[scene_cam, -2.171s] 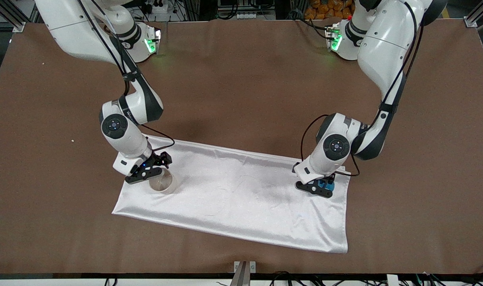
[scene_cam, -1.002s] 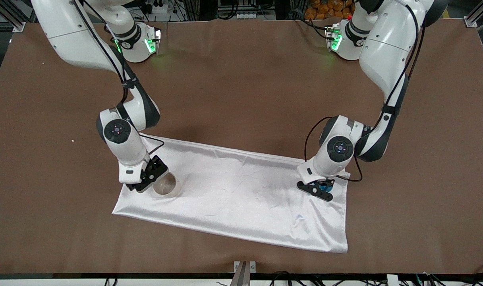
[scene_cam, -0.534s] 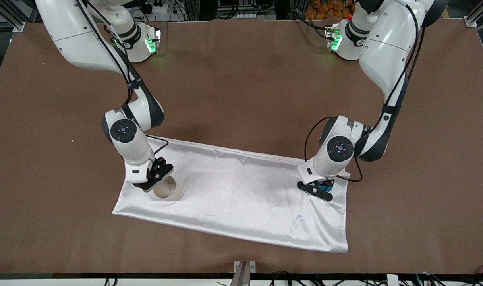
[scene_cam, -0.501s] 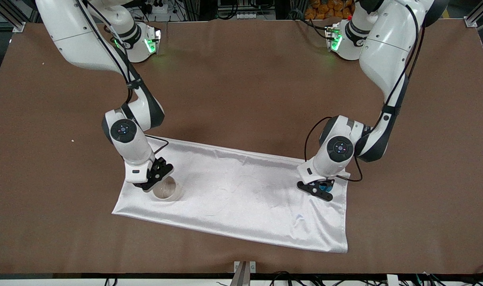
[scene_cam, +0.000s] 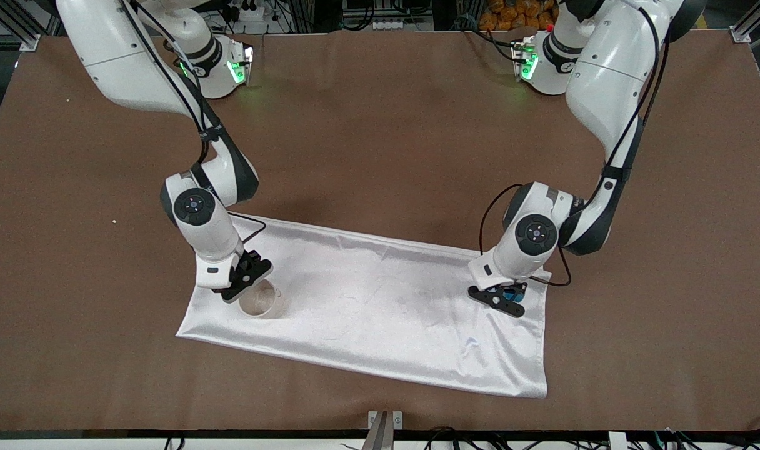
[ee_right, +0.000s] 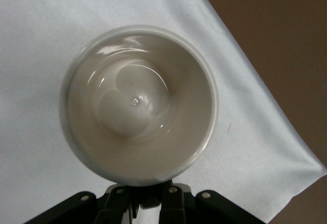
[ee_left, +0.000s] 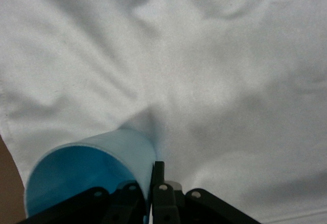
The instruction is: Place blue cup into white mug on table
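**Blue cup and white mug both gripped at the two ends of the cloth**

The blue cup (ee_left: 92, 165) sits in the left gripper (scene_cam: 504, 299), whose fingers (ee_left: 157, 180) are clenched on the cup's rim, one inside the wall and one outside, as the left wrist view shows. The cup's mouth faces the wrist camera and its bright blue inside is visible. In the front view only a sliver of the blue cup (scene_cam: 512, 294) shows under the black fingers. It lies over the white cloth (scene_cam: 380, 306) near the cloth's corner at the left arm's end of the table (scene_cam: 380, 125). From these views it cannot be told whether the cup rests on the cloth or is raised just off it.

The right gripper (scene_cam: 241, 284) is at the white mug (scene_cam: 261, 300), which stands upright on the cloth at the right arm's end. In the right wrist view the gripper (ee_right: 148, 196) grasps the mug's (ee_right: 139, 104) rim at one spot, with the fingers pinched on the wall. The cream inside of the mug is bare and glossy, with light reflections on its floor.

The mug and the cup are well apart, with most of the wrinkled cloth between them. The cloth lies askew on the brown table, its corner beside the mug reaching onto bare tabletop in the right wrist view.
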Robot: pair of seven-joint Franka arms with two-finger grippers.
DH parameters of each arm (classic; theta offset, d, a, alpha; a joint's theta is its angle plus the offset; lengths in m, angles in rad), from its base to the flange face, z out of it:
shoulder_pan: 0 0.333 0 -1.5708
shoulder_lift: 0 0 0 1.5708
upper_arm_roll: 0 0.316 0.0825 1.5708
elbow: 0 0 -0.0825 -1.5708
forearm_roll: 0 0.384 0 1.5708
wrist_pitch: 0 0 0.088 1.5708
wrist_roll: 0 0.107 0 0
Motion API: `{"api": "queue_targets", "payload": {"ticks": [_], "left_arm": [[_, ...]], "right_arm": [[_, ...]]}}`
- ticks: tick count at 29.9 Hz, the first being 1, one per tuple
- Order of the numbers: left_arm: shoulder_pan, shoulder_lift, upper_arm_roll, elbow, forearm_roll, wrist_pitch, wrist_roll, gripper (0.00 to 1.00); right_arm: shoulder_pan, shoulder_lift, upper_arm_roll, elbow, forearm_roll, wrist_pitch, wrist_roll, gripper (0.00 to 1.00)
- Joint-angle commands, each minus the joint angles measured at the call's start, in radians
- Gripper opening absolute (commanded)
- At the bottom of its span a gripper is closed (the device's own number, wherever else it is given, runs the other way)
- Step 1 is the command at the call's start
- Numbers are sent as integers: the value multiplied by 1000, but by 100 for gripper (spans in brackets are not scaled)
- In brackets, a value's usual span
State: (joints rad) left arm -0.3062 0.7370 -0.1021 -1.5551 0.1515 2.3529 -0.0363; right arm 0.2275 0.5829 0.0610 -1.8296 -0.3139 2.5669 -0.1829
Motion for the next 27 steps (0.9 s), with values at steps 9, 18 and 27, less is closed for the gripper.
{"api": "queue_targets", "payload": {"ticks": [9, 18, 27], "left_arm": [[25, -85, -1, 4, 7, -55, 3, 0], [32, -182, 1, 3, 5, -147, -23, 0], [33, -268, -1, -2, 7, -247, -80, 0]], "right_arm": [[-8, -58, 146, 10, 6, -232, 672, 0], [-7, -146, 194, -51, 194, -280, 749, 0], [15, -308, 272, -215, 276, -269, 914, 0]]}}
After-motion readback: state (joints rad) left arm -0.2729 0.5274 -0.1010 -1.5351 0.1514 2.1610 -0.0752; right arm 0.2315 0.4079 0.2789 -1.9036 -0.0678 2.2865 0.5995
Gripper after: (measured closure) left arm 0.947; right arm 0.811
